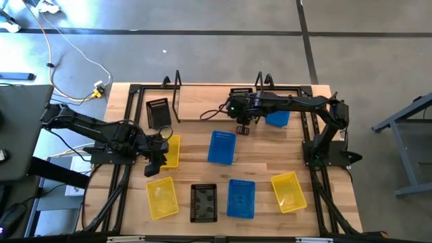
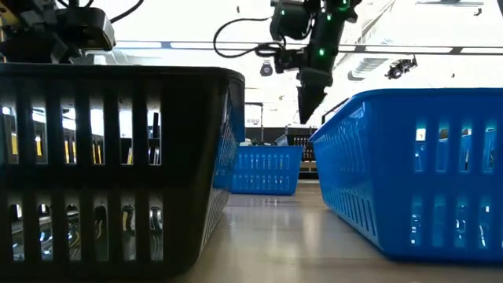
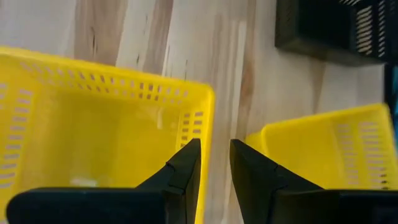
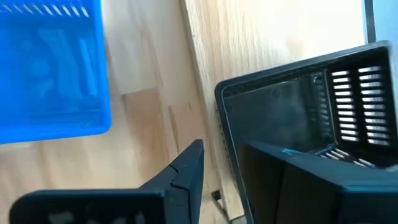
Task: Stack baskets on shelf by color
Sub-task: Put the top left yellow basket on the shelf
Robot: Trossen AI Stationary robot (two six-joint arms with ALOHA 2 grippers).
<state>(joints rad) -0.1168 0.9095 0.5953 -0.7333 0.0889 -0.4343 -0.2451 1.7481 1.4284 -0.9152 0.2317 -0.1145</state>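
My right gripper (image 4: 222,149) hangs open, pointing down, over the shelf (image 1: 202,108) at the table's far side. Both fingers are in the air on the near side of a black basket (image 4: 298,99), which my arm mostly hides from above (image 1: 241,92). A blue basket (image 1: 277,118) sits beside it. My left gripper (image 3: 216,146) hovers narrowly open, with nothing in it, over the gap between two yellow baskets (image 3: 93,130) (image 3: 323,149). Another black basket (image 1: 157,113) lies left of the shelf's frame. My right gripper hangs in front of the black basket's near wall (image 4: 225,118), coming from above. Neither finger touches the wall. My left gripper touches nothing.
A blue basket (image 1: 222,147) lies mid-table. Along the near edge sit a yellow (image 1: 161,197), a black (image 1: 204,202), a blue (image 1: 241,198) and a yellow basket (image 1: 287,192). The shelf's black wire end frames (image 1: 172,88) stand up at the far side.
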